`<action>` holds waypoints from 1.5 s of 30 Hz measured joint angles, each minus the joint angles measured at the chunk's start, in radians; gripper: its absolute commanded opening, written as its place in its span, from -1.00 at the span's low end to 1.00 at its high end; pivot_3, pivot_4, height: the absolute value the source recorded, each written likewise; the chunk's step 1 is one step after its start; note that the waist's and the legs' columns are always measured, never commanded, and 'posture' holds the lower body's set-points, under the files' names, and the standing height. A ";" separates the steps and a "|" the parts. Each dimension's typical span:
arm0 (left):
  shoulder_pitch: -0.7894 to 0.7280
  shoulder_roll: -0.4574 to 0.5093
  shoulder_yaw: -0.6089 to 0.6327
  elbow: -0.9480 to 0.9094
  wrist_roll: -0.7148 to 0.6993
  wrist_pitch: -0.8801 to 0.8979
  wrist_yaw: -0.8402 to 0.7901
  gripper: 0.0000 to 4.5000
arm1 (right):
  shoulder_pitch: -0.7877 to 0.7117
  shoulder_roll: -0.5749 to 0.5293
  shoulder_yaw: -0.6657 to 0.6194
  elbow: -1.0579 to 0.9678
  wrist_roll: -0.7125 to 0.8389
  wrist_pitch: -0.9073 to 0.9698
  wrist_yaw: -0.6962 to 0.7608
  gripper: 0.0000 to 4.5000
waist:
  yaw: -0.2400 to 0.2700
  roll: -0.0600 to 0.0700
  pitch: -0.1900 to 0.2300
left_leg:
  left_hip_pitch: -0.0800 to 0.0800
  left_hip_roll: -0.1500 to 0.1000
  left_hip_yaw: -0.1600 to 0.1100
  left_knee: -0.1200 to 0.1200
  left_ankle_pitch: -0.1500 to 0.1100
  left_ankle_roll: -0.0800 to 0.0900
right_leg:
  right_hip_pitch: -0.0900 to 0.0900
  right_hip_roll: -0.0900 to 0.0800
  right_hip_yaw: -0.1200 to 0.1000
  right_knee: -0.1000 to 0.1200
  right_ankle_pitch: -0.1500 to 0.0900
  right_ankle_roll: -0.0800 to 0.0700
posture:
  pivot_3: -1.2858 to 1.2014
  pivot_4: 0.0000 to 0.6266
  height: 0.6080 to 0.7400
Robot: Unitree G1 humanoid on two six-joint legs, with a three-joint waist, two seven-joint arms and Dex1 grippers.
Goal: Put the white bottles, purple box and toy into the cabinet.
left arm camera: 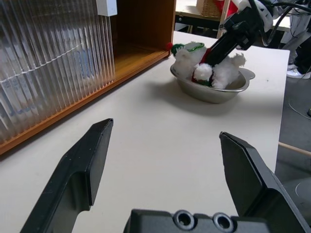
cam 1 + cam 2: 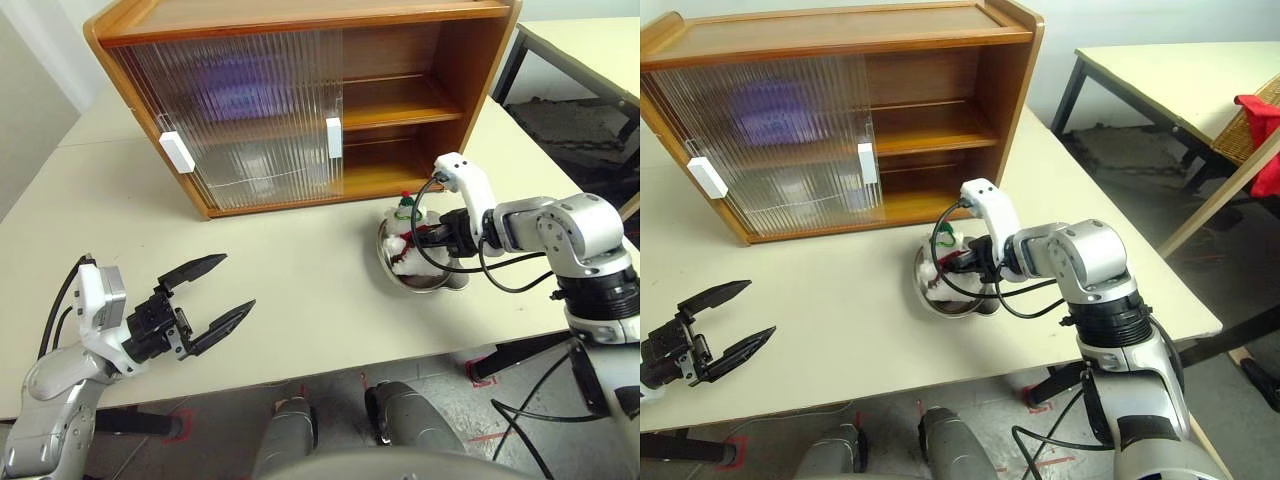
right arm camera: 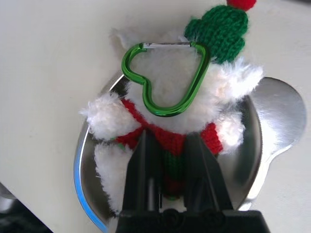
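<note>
Toy: white plush lying in the shiny metal bowl on the table, just in front of the cabinet's open right side.
Clip: a green heart-shaped carabiner lies on the plush's head.
Right gripper: down in the bowl, black fingers pinched on the toy's red-and-green scarf.
Cabinet: both ribbed sliding doors over the left half, purple blur behind them.
Left gripper: jaws wide apart, holding nothing, over the near left table.

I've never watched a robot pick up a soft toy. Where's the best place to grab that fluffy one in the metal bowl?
Probably its scarfed middle, from above. The plush toy lies flat in the shallow metal bowl, so the narrow red-and-green waist fits between fingers, where the right gripper now pinches it.
</note>
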 measured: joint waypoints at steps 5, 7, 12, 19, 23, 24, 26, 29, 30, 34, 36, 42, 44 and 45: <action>-0.004 0.001 0.000 0.001 0.000 0.001 -0.003 1.00 | -0.053 -0.032 -0.052 0.031 0.054 0.025 0.045 -0.90 | 0.001 0.000 0.000 | 0.000 0.000 0.000 0.000 0.000 -0.001 | -0.001 0.000 0.000 0.000 -0.001 -0.001 | -0.10 -0.75 1.00; -0.004 0.002 0.000 0.003 0.000 0.001 -0.006 1.00 | -0.072 -0.036 -0.081 0.039 0.069 0.033 0.053 -0.90 | 0.001 0.000 0.000 | 0.000 0.000 0.000 -0.001 -0.001 -0.001 | -0.001 0.000 0.000 0.000 -0.001 -0.001 | -0.10 -0.76 1.00; -0.009 0.003 0.000 0.011 0.001 -0.001 -0.015 1.00 | -0.128 0.006 -0.170 0.071 0.141 0.049 0.087 -0.90 | -0.001 0.000 0.000 | 0.000 0.002 0.001 -0.001 -0.001 -0.001 | -0.001 0.002 0.000 0.000 -0.001 -0.002 | -0.10 -0.77 1.00; -0.009 0.007 0.006 0.016 0.001 -0.003 -0.020 1.00 | -0.217 0.084 -0.237 0.201 0.105 -0.170 0.026 -0.90 | -0.001 0.000 0.000 | 0.000 0.003 0.001 -0.001 -0.001 -0.001 | -0.002 0.002 0.000 0.000 0.001 -0.003 | -0.09 -0.79 1.00; -0.005 0.014 0.016 0.016 0.001 -0.002 -0.020 1.00 | -0.285 0.127 -0.263 0.306 0.052 -0.342 -0.041 -0.90 | -0.001 0.000 0.000 | 0.000 0.004 0.001 -0.001 -0.001 -0.001 | -0.003 0.002 0.000 0.000 0.002 -0.004 | -0.09 -0.81 1.00; -0.003 0.015 0.020 0.015 0.001 -0.002 -0.019 1.00 | -0.296 0.128 -0.262 0.323 0.033 -0.387 -0.052 -0.90 | -0.001 0.000 0.000 | 0.000 0.004 0.000 -0.001 -0.001 -0.001 | -0.003 0.002 -0.001 0.000 0.002 -0.004 | -0.09 -0.81 1.00; -0.002 0.017 0.024 0.015 0.001 -0.001 -0.016 1.00 | -0.310 0.135 -0.252 0.363 -0.009 -0.470 -0.069 -0.90 | 0.001 0.000 0.000 | 0.000 0.004 0.000 -0.001 -0.001 0.000 | -0.003 0.002 -0.001 0.000 0.003 -0.005 | -0.09 -0.80 1.00; -0.001 0.018 0.024 0.012 0.001 0.000 -0.014 1.00 | -0.319 0.155 -0.233 0.431 -0.059 -0.565 -0.086 -0.90 | 0.001 0.000 0.000 | 0.000 0.005 0.000 -0.001 -0.001 0.000 | -0.003 0.002 -0.001 0.000 0.006 -0.010 | -0.08 -0.80 1.00; -0.002 0.018 0.024 0.011 0.001 0.001 -0.012 1.00 | -0.326 0.166 -0.230 0.455 -0.074 -0.600 -0.091 -0.90 | 0.001 0.001 0.000 | 0.000 0.005 0.000 -0.001 -0.001 0.000 | -0.003 0.002 -0.001 0.000 0.006 -0.010 | -0.08 -0.80 1.00; -0.002 0.018 0.024 0.009 0.001 0.003 -0.003 1.00 | -0.361 0.201 -0.220 0.513 -0.124 -0.725 -0.111 -0.90 | 0.001 0.001 0.000 | 0.000 0.006 0.000 -0.001 -0.001 0.000 | -0.003 0.003 -0.001 0.000 0.007 -0.008 | -0.08 -0.80 1.00; 0.000 0.018 0.024 0.008 0.001 0.003 0.003 1.00 | -0.367 0.211 -0.216 0.541 -0.149 -0.775 -0.117 -0.90 | 0.001 0.001 0.000 | 0.000 0.007 0.000 0.000 -0.001 0.000 | -0.003 0.003 -0.001 0.000 0.007 -0.008 | -0.08 -0.79 1.00; 0.005 0.018 0.024 0.001 0.001 0.006 0.014 1.00 | -0.410 0.270 -0.222 0.678 -0.190 -0.902 -0.181 -0.90 | -0.002 0.001 0.000 | 0.001 0.008 0.001 0.001 0.001 0.002 | -0.003 0.003 -0.001 0.001 0.011 -0.009 | -0.07 -0.80 1.00; 0.006 0.018 0.024 -0.001 0.001 0.006 0.019 1.00 | -0.438 0.275 -0.222 0.748 -0.215 -0.964 -0.195 -0.91 | -0.002 0.001 0.000 | 0.001 0.007 0.000 0.002 0.001 0.003 | -0.003 0.003 -0.001 0.001 0.014 -0.009 | -0.07 -0.80 1.00; 0.006 0.018 0.024 -0.002 0.001 0.007 0.021 1.00 | -0.450 0.277 -0.222 0.779 -0.226 -0.994 -0.199 -0.91 | -0.002 0.001 0.000 | 0.001 0.007 0.000 0.002 0.001 0.003 | -0.004 0.003 -0.001 0.001 0.015 -0.009 | -0.07 -0.79 1.00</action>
